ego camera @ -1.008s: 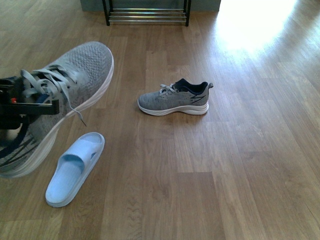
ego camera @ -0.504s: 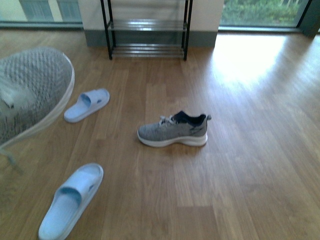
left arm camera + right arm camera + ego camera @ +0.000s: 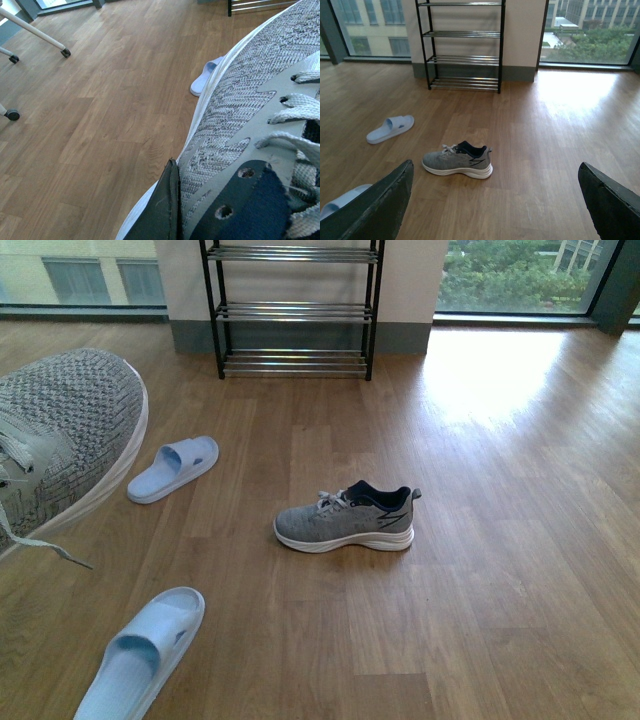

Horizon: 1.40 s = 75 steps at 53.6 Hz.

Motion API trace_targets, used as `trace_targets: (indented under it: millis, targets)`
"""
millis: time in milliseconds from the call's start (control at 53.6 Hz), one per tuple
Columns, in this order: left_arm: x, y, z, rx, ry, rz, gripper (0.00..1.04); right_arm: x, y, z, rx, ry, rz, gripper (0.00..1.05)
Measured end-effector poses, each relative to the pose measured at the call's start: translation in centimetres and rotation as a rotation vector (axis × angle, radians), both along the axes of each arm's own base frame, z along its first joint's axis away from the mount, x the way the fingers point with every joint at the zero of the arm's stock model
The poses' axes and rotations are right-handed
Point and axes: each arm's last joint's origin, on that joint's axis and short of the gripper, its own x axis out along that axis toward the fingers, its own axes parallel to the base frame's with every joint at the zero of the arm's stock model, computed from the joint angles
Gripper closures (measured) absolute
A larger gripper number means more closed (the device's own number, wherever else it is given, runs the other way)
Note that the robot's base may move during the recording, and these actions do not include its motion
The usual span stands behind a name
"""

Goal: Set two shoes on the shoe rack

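Left gripper (image 3: 169, 200) clamped on sneaker (image 3: 240, 115); right gripper (image 3: 495, 170) spread wide.

Floor before the shoe rack (image 3: 292, 310) is left open; passage is narrowed by lifted sneaker (image 3: 62, 430), grounded sneaker (image 3: 345, 522), far slide (image 3: 172, 468), near slide (image 3: 140, 658).

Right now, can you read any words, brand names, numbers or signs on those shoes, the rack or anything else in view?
None can be read.
The grey sneaker on the floor bears a dark zigzag mark on its side: a shape, not letters.
The held sneaker, the far slide, the near slide and the shoe rack show no lettering in any view.
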Motion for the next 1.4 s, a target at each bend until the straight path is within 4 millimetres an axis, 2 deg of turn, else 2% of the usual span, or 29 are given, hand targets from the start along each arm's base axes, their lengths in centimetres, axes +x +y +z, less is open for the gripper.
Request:
trace_targets:
  millis: [1400]
  targets:
    - [-0.05,0.00,-0.06,0.002,0.002,0.001,1.03,0.00,0.01,0.00,0.000,0.000,0.002,0.09]
